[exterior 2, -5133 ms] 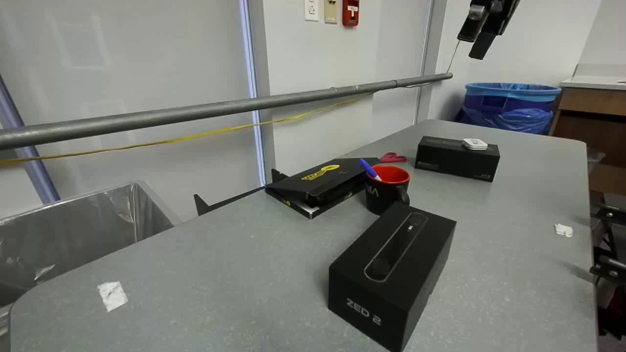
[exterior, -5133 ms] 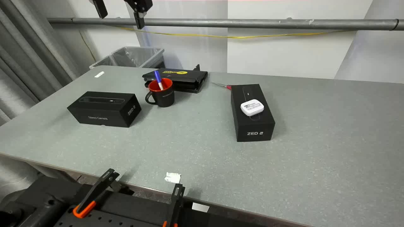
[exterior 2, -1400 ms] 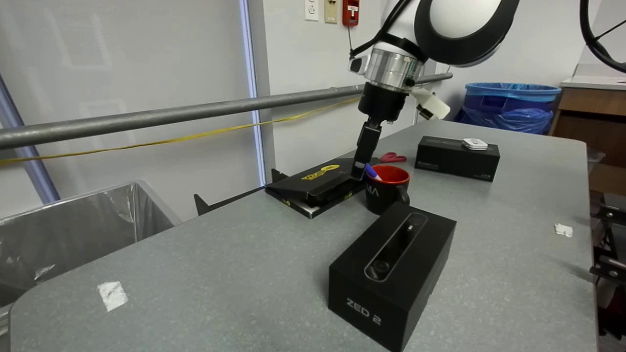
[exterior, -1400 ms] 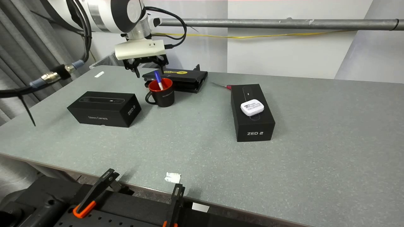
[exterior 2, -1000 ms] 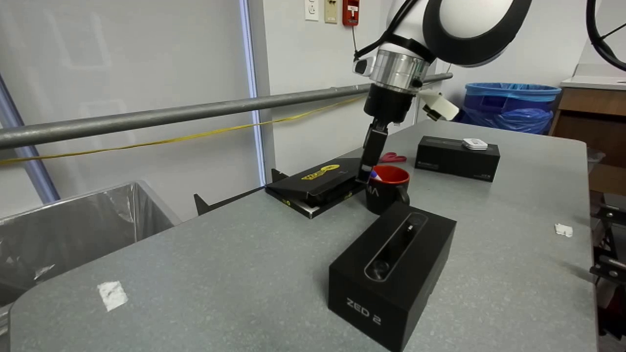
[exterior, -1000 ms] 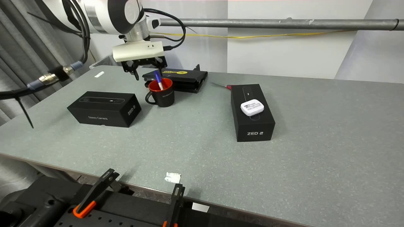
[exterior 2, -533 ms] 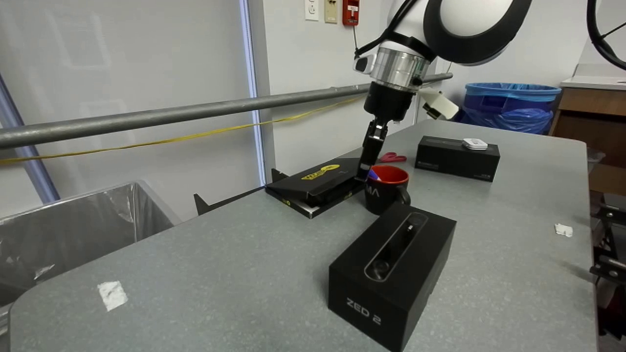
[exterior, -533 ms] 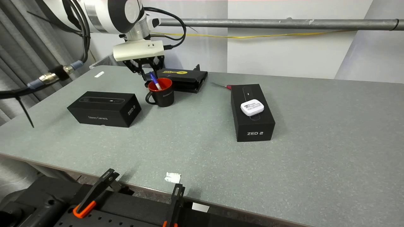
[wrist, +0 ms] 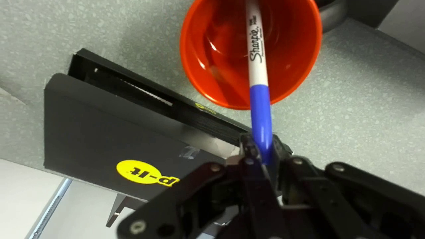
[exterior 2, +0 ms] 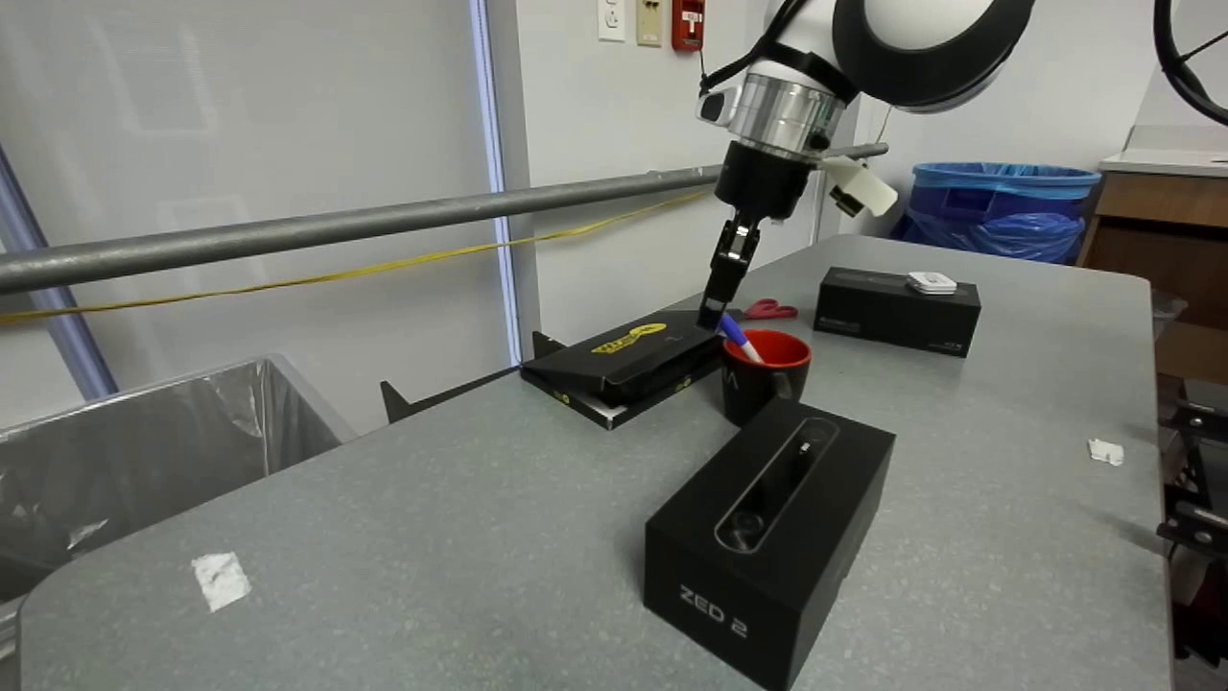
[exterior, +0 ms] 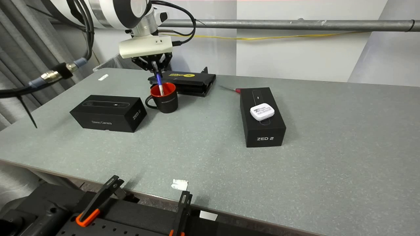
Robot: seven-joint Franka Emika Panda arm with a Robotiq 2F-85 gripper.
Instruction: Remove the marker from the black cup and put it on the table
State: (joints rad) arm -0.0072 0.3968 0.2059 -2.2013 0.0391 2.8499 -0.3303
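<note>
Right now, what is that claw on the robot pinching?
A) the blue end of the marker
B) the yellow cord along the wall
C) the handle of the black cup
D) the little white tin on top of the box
A: in the wrist view, the gripper is shut on the marker at its blue end, while the white part reaches down into the black cup.
</note>
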